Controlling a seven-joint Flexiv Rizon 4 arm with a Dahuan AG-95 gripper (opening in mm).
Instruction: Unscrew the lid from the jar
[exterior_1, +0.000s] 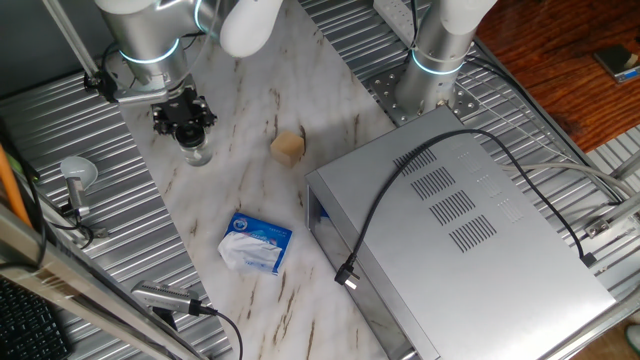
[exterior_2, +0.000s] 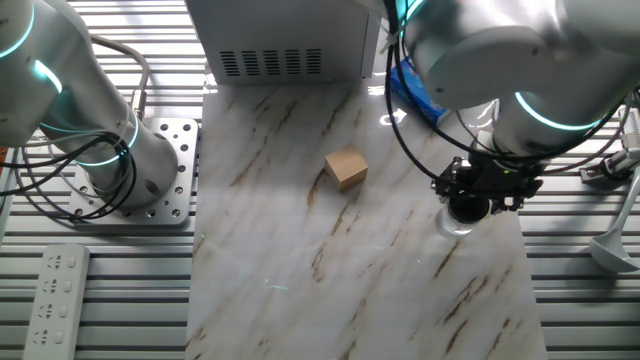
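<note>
Around my one gripper I count one jar beneath it, one lid on that, one tan cube and one blue-and-white packet farther off.

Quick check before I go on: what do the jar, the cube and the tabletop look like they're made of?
Jar: clear glass, by its see-through wall, though clear plastic can't be ruled out. Cube: matte tan, probably wood or cardboard; no grain is visible. Tabletop: glossy white with brown veins, so marble or a marble-look laminate. The lid is visible between the gripper's fingers.
</note>
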